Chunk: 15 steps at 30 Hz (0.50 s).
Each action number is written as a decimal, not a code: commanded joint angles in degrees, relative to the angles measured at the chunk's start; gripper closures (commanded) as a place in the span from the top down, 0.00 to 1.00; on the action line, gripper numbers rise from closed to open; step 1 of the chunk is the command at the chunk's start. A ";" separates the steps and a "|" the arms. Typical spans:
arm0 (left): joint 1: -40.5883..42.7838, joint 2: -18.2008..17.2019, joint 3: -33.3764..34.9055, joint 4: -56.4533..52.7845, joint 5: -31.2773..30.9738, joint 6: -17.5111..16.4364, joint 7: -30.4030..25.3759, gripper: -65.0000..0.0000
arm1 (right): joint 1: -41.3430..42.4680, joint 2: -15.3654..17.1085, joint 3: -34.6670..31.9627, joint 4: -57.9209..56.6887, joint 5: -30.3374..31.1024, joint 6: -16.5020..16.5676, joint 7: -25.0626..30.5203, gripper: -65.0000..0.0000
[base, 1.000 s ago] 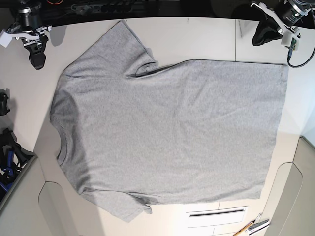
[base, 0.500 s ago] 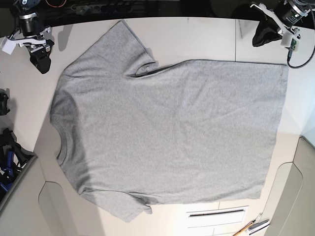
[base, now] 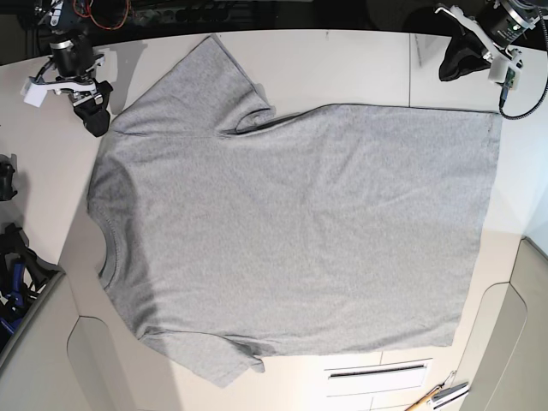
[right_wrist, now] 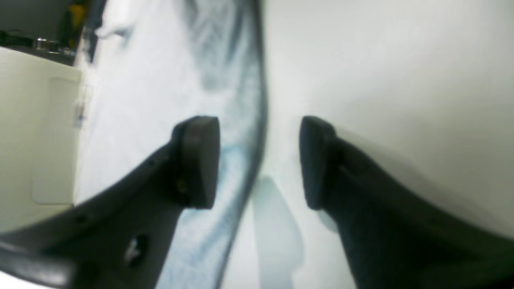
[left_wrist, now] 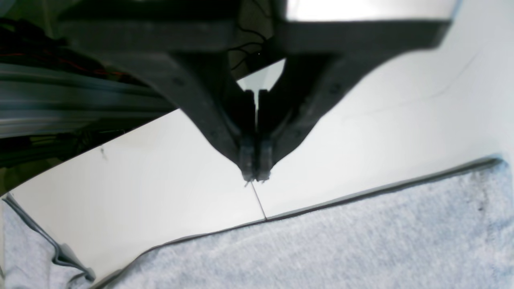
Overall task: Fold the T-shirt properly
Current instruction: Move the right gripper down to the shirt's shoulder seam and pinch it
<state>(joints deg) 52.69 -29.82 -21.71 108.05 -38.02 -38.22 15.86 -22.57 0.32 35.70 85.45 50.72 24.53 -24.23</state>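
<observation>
The grey T-shirt (base: 291,223) lies spread flat on the white table (base: 360,68), plain side up, collar to the left and hem to the right. My right gripper (base: 92,120) hangs at the upper shoulder edge, beside the far sleeve. In the right wrist view my right gripper (right_wrist: 259,160) is open, the shirt's edge (right_wrist: 241,168) runs between the fingers, and nothing is held. My left gripper (base: 454,67) sits at the back right, above the hem corner. It is shut and empty in the left wrist view (left_wrist: 255,176), a short way off the T-shirt (left_wrist: 361,241).
A drawer front with a slot handle (base: 377,370) shows below the shirt, with hand tools (base: 437,396) beside it. Dark gear (base: 13,257) crowds the left edge. A seam (left_wrist: 259,200) crosses the table under my left gripper.
My right arm has moved right to the shirt's shoulder edge, and its jaws have opened wide. The left arm and the shirt have not moved.
</observation>
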 commanded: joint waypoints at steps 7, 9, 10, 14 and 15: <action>0.50 -0.48 -0.48 0.70 -0.76 -0.63 -0.55 0.00 | 4.02 0.46 -4.70 -7.72 0.90 -0.22 -0.28 0.49; 0.50 -0.48 -0.48 0.70 -0.74 -0.63 -0.55 0.00 | 4.00 0.46 -6.25 -7.52 0.87 0.04 -0.28 0.49; 0.50 -0.48 -0.48 0.70 -0.76 -0.63 -0.55 0.00 | 3.98 0.46 -6.93 -7.43 0.81 0.39 -0.33 0.49; 0.50 -0.50 -0.48 0.70 -0.76 -0.63 -0.55 0.00 | 3.98 0.44 -9.51 -7.28 0.68 0.79 -2.34 0.49; 0.48 -0.48 -0.48 0.70 -0.79 -0.63 -0.57 0.00 | 3.98 0.44 -10.08 -7.28 0.70 0.76 -2.84 0.49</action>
<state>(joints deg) 52.69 -29.69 -21.71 108.05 -38.02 -38.22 16.32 -18.24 1.50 26.59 78.54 50.04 25.71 -22.87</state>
